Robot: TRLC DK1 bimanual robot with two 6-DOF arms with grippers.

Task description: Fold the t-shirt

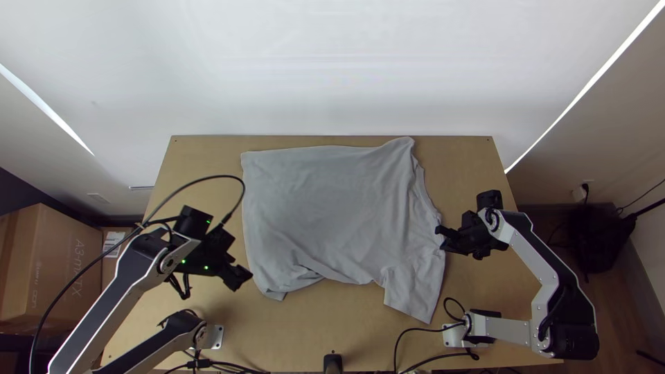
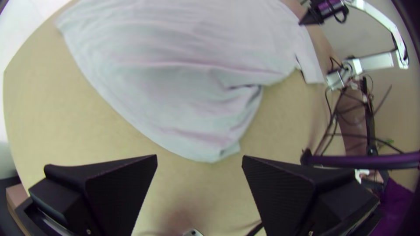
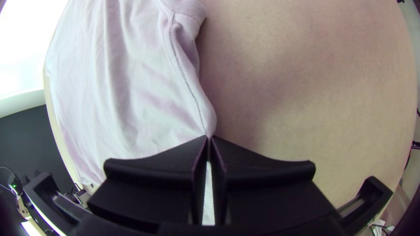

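The grey t-shirt (image 1: 332, 208) lies spread on the table, its lower left part rumpled and turned under near a corner, one sleeve pointing to the near right. Just off its near left corner is my left gripper (image 1: 239, 277); in the left wrist view that gripper (image 2: 199, 159) stands open with table between its fingers and the shirt (image 2: 183, 96) beyond. My right gripper (image 1: 441, 237) is at the shirt's right edge. In the right wrist view the same gripper (image 3: 209, 137) is shut on the seamed shoulder edge of the shirt (image 3: 144, 78).
Bare wooden table (image 1: 332, 312) borders the shirt on all sides. Cables run near the right arm's base (image 1: 457, 335). A cardboard box (image 1: 48, 263) stands off the table at the left, and a white wall (image 1: 332, 69) rises behind it.
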